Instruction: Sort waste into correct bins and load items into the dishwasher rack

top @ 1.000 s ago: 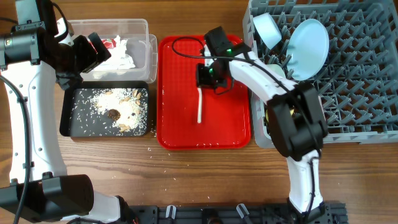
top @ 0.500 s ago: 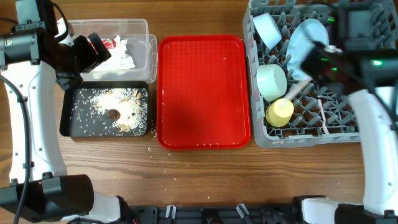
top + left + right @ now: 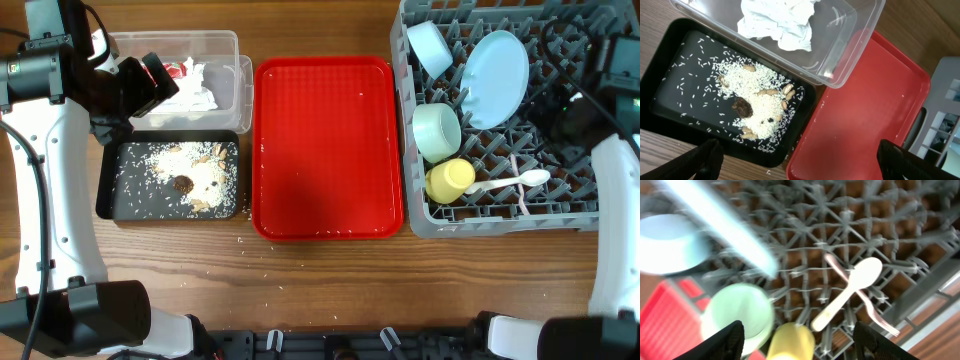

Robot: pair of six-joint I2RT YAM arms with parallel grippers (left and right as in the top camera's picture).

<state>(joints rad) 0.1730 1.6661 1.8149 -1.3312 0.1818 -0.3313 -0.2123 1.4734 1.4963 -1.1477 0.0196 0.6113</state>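
The grey dishwasher rack (image 3: 585,215) fills the right side. In it lie a white spoon (image 3: 510,183) (image 3: 850,292) and a pink fork (image 3: 521,197) (image 3: 867,305), beside a yellow cup (image 3: 449,180) (image 3: 790,342), a pale green cup (image 3: 437,130), a light blue plate (image 3: 497,65) and a blue bowl (image 3: 430,45). My right gripper (image 3: 568,115) (image 3: 797,327) hovers open above the rack, holding nothing. My left gripper (image 3: 155,80) (image 3: 797,152) hangs open over the front of the clear plastic bin, also holding nothing.
The red tray (image 3: 325,150) (image 3: 870,115) in the middle holds nothing. The black tray carries rice and food scraps (image 3: 190,175). Behind it stands a clear plastic bin (image 3: 225,50) with crumpled paper (image 3: 782,22). Grains of rice lie scattered on the wooden table near the front.
A second ago my right gripper was shut at the spoon on the red tray. It has swung over to the rack and opened, and the spoon now lies in the rack. The left arm is unmoved.
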